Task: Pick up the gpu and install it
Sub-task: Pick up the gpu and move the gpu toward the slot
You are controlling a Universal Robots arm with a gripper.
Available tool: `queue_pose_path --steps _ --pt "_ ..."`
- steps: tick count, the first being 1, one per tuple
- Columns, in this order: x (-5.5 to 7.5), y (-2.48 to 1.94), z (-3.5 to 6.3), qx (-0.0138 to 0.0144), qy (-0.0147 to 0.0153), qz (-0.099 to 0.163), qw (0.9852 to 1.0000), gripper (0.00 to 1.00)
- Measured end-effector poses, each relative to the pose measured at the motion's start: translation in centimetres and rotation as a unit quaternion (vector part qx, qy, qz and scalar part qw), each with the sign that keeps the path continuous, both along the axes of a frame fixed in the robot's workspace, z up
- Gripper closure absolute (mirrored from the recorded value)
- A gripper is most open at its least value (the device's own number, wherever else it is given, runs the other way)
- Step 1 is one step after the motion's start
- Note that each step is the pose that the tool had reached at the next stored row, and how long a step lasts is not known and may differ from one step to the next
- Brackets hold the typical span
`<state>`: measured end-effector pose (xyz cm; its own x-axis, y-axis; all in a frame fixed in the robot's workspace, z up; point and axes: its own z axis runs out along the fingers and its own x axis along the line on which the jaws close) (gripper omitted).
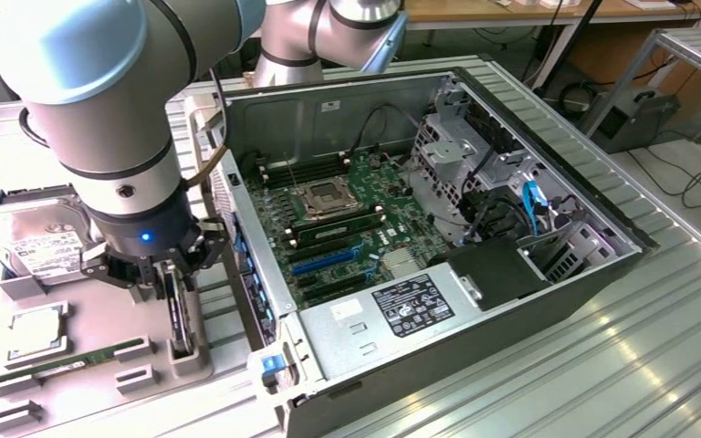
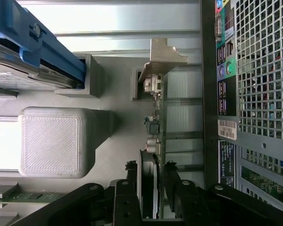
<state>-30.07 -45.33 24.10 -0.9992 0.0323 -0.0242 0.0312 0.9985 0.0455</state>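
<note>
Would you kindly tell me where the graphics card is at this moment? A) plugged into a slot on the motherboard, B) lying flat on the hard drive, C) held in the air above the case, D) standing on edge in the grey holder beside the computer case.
D: the graphics card stands on edge in the grey holder, outside the computer case, with the gripper down around it.

Exterior view looks steeply down on the case (image 1: 473, 347); wrist view sits close along the gpu (image 2: 156, 127) both share
</note>
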Motion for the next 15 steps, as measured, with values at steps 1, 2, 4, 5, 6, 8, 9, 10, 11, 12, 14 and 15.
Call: queue_pose_path --steps 1,2,4,5,6,8,9,10,11,12,14,15 --pt "0.0 0.0 0.1 0.0001 -0.0001 0.0 1.0 0.63" --pt "0.0 0.0 0.22 0.0001 -0.0001 0.0 1.0 0.63" --pt "0.01 0.0 0.26 0.0002 -0.0002 0.0 1.0 0.63" --pt "0.0 0.01 0.27 0.0004 -0.0002 0.0 1.0 0.63" --pt "0.0 0.01 0.28 0.0006 -0.0001 0.0 1.0 0.63" --pt "0.0 0.0 0.28 0.0006 -0.0001 0.0 1.0 0.63" --pt "0.0 0.0 0.28 0.0006 -0.0001 0.0 1.0 0.63" --pt "0.0 0.0 0.28 0.0006 -0.0001 0.0 1.0 0.63" --pt "0.0 0.0 0.28 0.0006 -0.0001 0.0 1.0 0.71" --pt "0.0 0.0 0.28 0.0006 -0.0001 0.0 1.0 0.74" --pt "0.0 0.0 0.28 0.0006 -0.0001 0.0 1.0 0.74" --pt "0.0 0.0 0.28 0.0006 -0.0001 0.0 1.0 0.74"
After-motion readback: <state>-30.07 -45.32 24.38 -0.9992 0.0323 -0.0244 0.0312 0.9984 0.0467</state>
